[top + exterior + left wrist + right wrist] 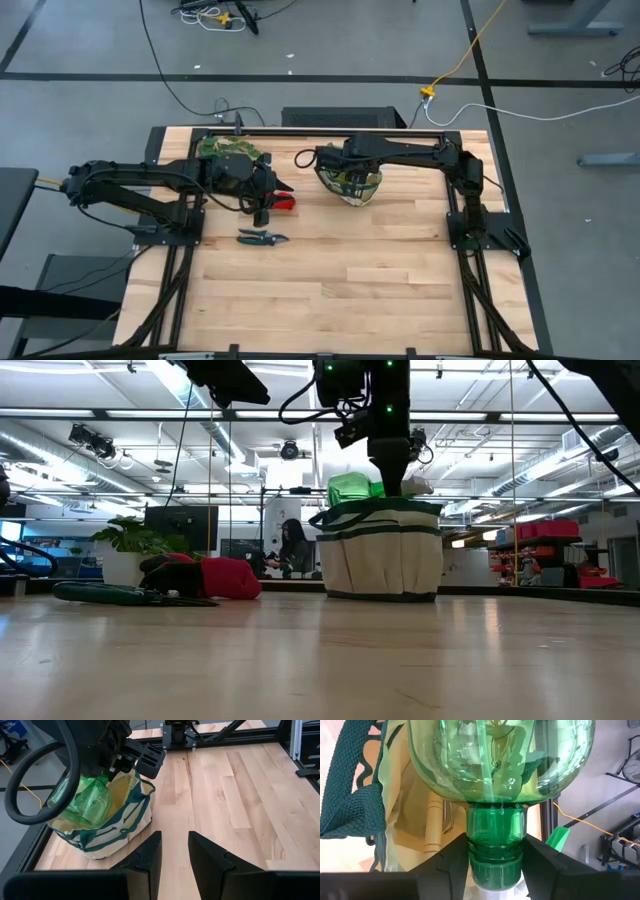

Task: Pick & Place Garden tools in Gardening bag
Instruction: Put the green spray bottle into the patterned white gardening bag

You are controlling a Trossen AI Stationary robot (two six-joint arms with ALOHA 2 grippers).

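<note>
The gardening bag [352,186] stands on the table's far middle, tan with dark green trim [380,555]. A green spray bottle [500,770] lies tipped on its side in the bag's mouth, beside a wooden handle [434,827]. My right gripper [496,845] reaches into the bag from above, shut on the bottle. Red gloves [284,201] lie left of the bag, and pruning shears [262,238] lie nearer the front. My left gripper [265,205] hovers by the gloves, open, with nothing between its fingers [175,855]. My right gripper pinches the spray bottle's neck collar [495,857] between its two fingers, just under the pale trigger head. The fingers come from above, slanting down into the bag. The bottle's body sticks out sideways from them, partly above the bag's rim; whether it rests on the bag's bottom is hidden.
A leafy green plant stands in a white pot at the far left of the table behind my left arm. Bare wood fills the table's near half [340,290]. The arms' black frames run along both side edges.
</note>
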